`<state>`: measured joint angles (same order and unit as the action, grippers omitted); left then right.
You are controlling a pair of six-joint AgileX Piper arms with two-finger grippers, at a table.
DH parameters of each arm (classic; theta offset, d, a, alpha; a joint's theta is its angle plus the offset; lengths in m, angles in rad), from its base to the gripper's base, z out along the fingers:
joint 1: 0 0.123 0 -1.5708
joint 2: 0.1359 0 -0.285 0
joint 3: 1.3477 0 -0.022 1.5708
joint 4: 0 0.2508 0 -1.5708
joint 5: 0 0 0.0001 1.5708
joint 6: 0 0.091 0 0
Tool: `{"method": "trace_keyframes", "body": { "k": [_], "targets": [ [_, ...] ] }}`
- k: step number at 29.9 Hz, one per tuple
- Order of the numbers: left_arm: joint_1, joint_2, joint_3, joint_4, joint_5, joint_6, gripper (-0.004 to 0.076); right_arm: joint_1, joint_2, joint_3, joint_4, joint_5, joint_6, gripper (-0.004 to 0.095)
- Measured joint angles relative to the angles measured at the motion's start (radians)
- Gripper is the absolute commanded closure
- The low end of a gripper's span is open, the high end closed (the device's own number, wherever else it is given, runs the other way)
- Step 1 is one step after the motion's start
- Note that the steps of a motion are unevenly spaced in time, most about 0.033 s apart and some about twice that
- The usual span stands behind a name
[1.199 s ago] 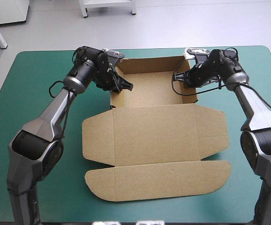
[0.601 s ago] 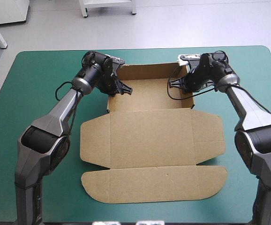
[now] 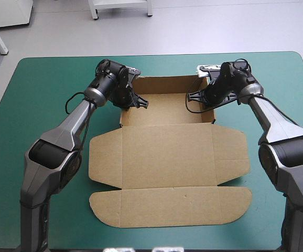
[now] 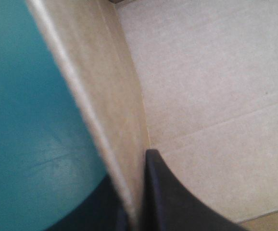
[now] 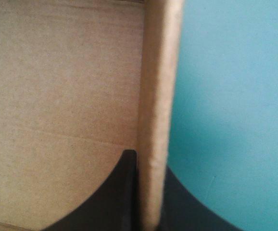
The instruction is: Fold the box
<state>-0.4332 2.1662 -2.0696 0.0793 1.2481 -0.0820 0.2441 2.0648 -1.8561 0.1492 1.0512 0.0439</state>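
on the teal-green table cover (image 3: pixel 46 105): flat-lidded brown cardboard box (image 3: pixel 167 152), side walls pinched by black-fingered left gripper (image 3: pixel 136 101) and right gripper (image 3: pixel 193 97), seemingly to hold them upright.

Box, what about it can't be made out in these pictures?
- High view: the box's side walls where the left pincer and right pincer grip them, covered by the wrists.
- Left wrist view: the outer finger, mostly behind the wall; the wall is blurred.
- Both wrist views: the lid's rounded front flap, out of frame.
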Motion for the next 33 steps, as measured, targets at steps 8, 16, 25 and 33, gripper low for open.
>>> {"method": "trace_keyframes", "body": {
  "k": [8,16,25,33],
  "targets": [
    [0.0,0.001,-0.005,0.005,-0.008,0.001,0.0565,0.006,0.007,-0.011,-0.02,0.012,-0.027,0.0596],
    [0.0,0.012,-0.017,0.026,-0.011,0.033,0.0205,0.011,0.018,-0.044,-0.017,0.039,-0.037,0.0542],
    [0.0,-0.04,-0.017,-0.011,-0.047,0.045,0.0197,0.011,-0.013,-0.048,-0.051,0.05,-0.037,0.0542],
    [0.0,-0.226,-0.017,-0.011,-0.031,0.064,0.0197,0.011,-0.141,-0.049,-0.087,0.086,-0.031,0.0542]
  ]
}}
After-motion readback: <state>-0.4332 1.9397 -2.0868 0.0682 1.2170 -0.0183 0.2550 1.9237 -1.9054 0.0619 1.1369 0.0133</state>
